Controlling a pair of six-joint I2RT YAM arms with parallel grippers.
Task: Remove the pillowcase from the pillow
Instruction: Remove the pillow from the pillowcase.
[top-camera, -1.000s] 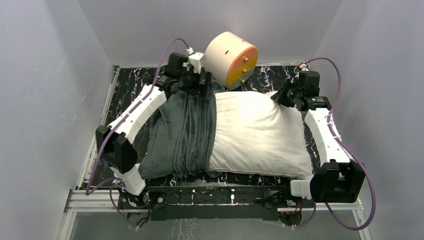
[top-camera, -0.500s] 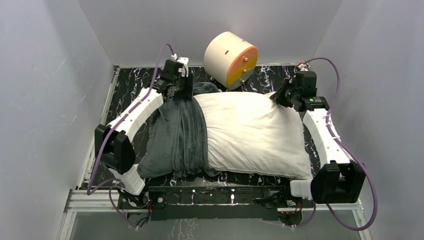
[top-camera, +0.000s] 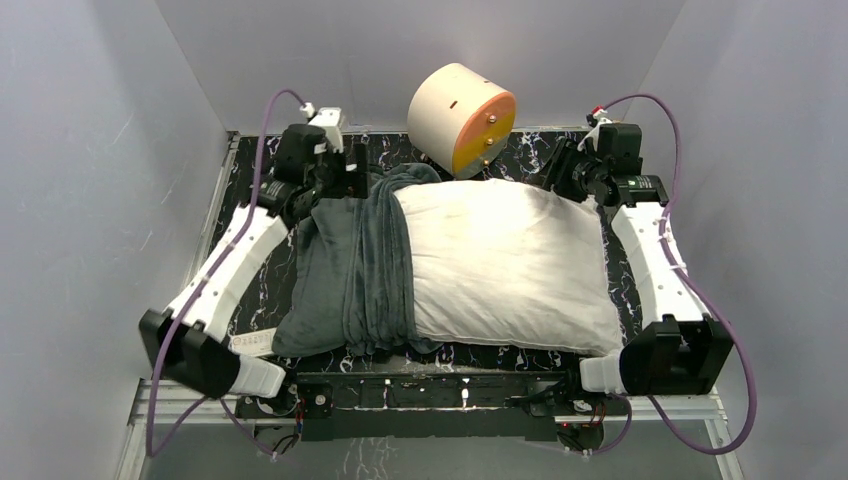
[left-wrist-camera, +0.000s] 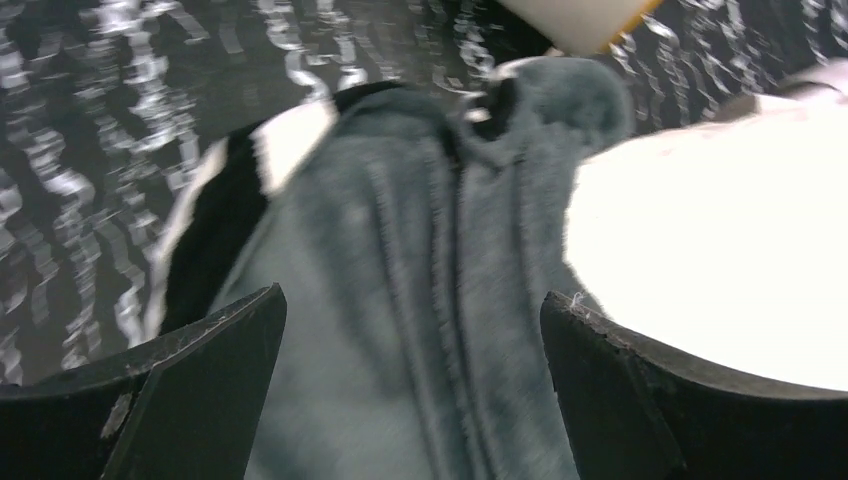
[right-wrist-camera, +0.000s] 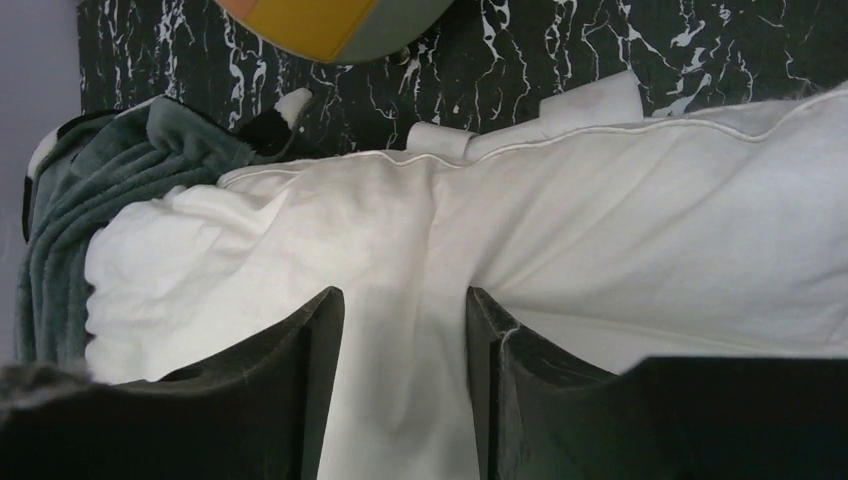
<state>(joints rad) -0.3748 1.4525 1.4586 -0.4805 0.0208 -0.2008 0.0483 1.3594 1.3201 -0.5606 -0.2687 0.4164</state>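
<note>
The white pillow (top-camera: 505, 260) lies across the middle of the table. The dark grey pillowcase (top-camera: 350, 270) is bunched in folds over its left end, and a strip of zebra stripe (left-wrist-camera: 250, 170) shows at its far edge. My left gripper (top-camera: 345, 185) hovers over the pillowcase's far left corner. It is open wide, with grey plush (left-wrist-camera: 420, 300) below the gap and nothing held. My right gripper (top-camera: 555, 183) is at the pillow's far right corner. Its jaws stand apart, with a raised fold of white pillow fabric (right-wrist-camera: 405, 310) between them.
A cream-and-orange cylinder (top-camera: 462, 120) stands at the back, just beyond the pillow's far edge. Grey walls close in on the left, right and back. Black marbled tabletop (top-camera: 250, 200) shows to the left of the pillowcase and behind the pillow.
My left gripper has drawn left along the back edge, bunching the pillowcase further left, and now stands open. My right gripper has opened off the pillow corner and pulled back a little.
</note>
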